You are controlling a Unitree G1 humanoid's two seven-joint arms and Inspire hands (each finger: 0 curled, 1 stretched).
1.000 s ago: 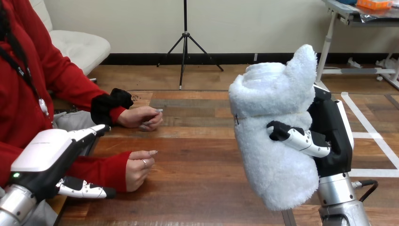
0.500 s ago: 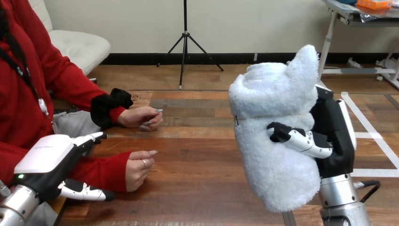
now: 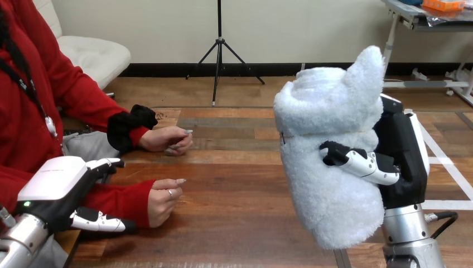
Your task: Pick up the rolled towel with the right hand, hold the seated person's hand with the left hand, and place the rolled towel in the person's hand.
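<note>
Care robot at work: the left hand (image 3: pixel 56 190) comes in low at the tabletop's (image 3: pixel 234 218) near edge, its fingers (image 3: pixel 103 163) outstretched and relaxed, gripping nothing. The person's red sleeve (image 3: pixel 120 200) shows between those fingers and the thumb. Just beyond the fingertips, the person's nearer hand (image 3: pixel 163 196) rests loosely curled on the wood, and the person's farther hand (image 3: pixel 167 139) lies past it. Well to the right, the right hand (image 3: pixel 401 156) grips the rolled towel (image 3: pixel 329 167) upright, clear of the tabletop, its thumb curled across the white pile.
</note>
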